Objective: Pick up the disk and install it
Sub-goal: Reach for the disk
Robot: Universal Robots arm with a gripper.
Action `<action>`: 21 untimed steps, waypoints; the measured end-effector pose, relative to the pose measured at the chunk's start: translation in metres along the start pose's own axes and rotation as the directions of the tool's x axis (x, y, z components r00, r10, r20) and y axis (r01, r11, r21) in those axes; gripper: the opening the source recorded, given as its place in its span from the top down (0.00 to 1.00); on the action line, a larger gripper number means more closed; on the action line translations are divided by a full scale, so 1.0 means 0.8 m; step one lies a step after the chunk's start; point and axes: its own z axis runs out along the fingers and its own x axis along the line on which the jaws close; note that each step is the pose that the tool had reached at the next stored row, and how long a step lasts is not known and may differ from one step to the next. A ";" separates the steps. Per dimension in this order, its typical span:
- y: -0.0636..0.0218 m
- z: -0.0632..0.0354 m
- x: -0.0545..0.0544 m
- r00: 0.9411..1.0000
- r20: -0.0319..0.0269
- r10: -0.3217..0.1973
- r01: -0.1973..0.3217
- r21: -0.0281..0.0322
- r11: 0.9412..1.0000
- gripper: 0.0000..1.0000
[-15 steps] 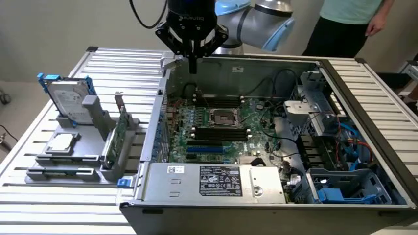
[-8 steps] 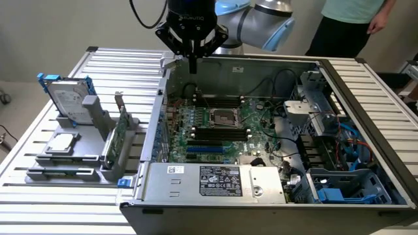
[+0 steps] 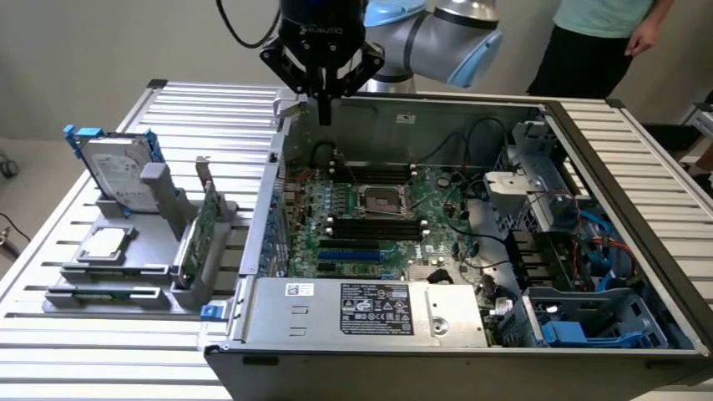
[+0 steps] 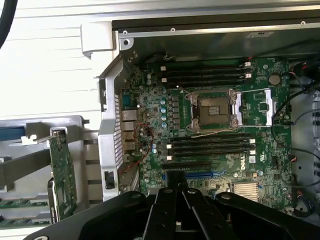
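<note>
The disk (image 3: 117,171) stands on edge in the far slot of a grey rack (image 3: 134,267) at the exterior view's left. Its white-labelled face is turned toward the near side, and the blue carrier shows along its edges. Nothing is holding it.

In the same rack, nearer than the disk, a small square silver chip (image 3: 103,242) lies flat. To the right of the disk a thin green circuit card (image 3: 200,225) stands upright. The rack sits on a slatted metal counter (image 3: 67,351).

Just to the right of the rack lies an open computer case (image 3: 579,125), also on the counter, with its motherboard (image 3: 379,209) exposed. The processor socket (image 3: 373,199) is near the middle of the board, between rows of black memory slots. A silver power supply (image 3: 368,309) with a label lies along the near edge of the case, and a blue bay (image 3: 590,326) sits in its near right corner.

The end effector (image 3: 324,117) hangs over the far left corner of the case, well apart from the disk. Its black fingers are pressed together, point downward and carry nothing. In the wrist view the end effector (image 4: 176,186) looks down on the motherboard (image 4: 215,115) and on the green card (image 4: 62,175) beside the case wall.

A person (image 3: 602,33) stands beyond the far right of the counter.
</note>
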 end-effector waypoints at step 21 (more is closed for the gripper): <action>-0.007 -0.002 0.110 1.000 0.000 0.000 0.000 0.000 1.000 0.89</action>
